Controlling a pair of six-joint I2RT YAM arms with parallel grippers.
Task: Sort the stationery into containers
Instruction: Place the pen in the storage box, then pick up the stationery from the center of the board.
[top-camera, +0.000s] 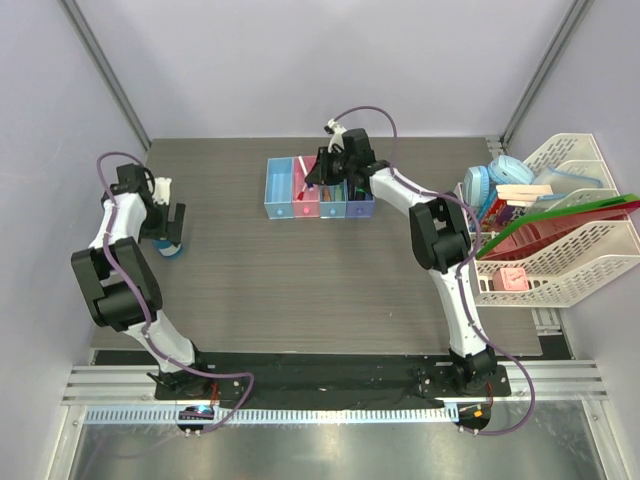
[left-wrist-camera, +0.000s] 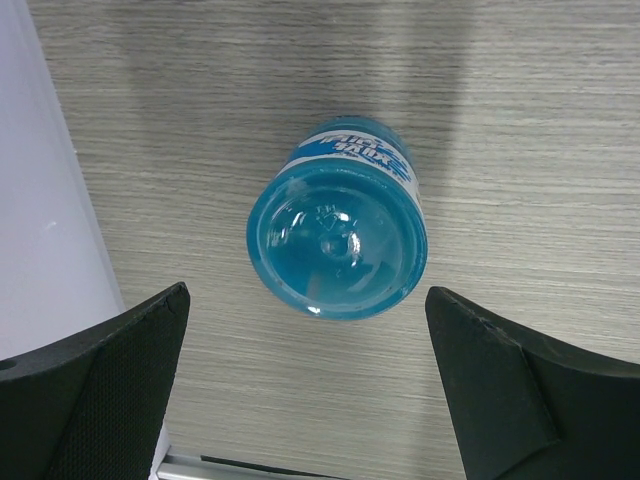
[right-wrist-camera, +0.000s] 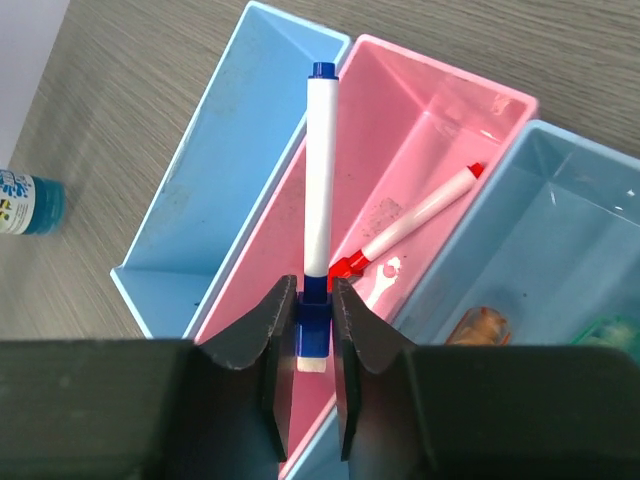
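Lower the marker (right-wrist-camera: 319, 180), pinched in the right gripper (right-wrist-camera: 313, 312), inside the pink bin (right-wrist-camera: 440, 110) before letting go; centre the spread left gripper (left-wrist-camera: 308, 325) over the blue bottle (left-wrist-camera: 337, 235).

The pink bin (right-wrist-camera: 440, 130) is glossy, translucent plastic — the marker (right-wrist-camera: 319, 180) I hold above it smooth white plastic — and the table (top-camera: 300, 270) under it matt grey wood-grain.
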